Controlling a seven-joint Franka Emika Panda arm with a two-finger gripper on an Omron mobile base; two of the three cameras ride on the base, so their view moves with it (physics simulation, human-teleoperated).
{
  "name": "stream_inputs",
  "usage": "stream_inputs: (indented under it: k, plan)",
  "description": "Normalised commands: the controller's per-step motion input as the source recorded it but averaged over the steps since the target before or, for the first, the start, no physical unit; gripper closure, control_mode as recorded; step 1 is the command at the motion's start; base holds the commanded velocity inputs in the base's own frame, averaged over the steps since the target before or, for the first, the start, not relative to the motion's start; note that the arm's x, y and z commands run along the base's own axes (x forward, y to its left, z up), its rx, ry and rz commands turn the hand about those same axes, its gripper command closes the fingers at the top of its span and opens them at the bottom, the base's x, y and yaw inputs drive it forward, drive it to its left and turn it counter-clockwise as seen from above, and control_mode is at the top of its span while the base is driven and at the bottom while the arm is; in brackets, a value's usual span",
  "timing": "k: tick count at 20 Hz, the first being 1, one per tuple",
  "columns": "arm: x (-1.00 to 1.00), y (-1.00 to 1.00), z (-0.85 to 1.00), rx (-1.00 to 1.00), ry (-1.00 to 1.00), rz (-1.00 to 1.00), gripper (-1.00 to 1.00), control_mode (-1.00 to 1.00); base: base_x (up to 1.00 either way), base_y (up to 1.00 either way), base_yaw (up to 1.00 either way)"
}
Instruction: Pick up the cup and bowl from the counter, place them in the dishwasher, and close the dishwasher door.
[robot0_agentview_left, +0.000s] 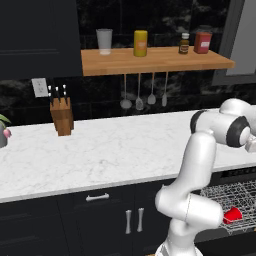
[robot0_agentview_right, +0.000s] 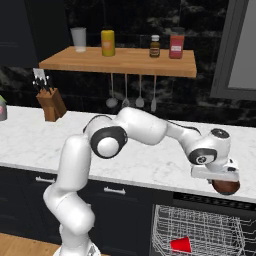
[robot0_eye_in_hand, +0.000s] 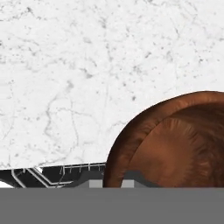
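Claw pinched bowl rim at near desk edge. Thin rim grip risked slip; bowl could fall short of dishwasher, cup already racked.

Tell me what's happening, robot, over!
Fingers shut on the bowl rim, at the counter front edge. Cup already lying in the dishwasher rack. Door open. Nothing blocking the rack below.

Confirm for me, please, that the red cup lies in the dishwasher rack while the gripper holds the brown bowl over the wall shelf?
Not quite: the gripper holds the bowl over the counter's front edge, above the open dishwasher, as the right base view shows. The cup does lie in the rack.
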Motion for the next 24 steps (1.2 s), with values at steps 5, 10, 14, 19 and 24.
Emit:
stream_inputs:
  k: [5,10,14,19,24]
  plan:
    - [-1.0,-0.01,-0.08,0.38,-0.29,-0.15,1.0,-1.0,0.0,0.0,0.0]
    - [-0.91,-0.09,-0.39,0.44,-0.25,-0.03,1.0,-1.0,0.0,0.0,0.0]
    - [-0.49,0.01,-0.61,0.16,-0.04,0.0,1.0,-1.0,0.0,0.0,0.0]
    - [-0.03,0.05,-0.55,0.01,0.01,0.0,1.0,-1.0,0.0,0.0,0.0]
    - [0.03,0.13,-0.6,0.0,0.01,0.0,1.0,-1.0,0.0,0.0,0.0]
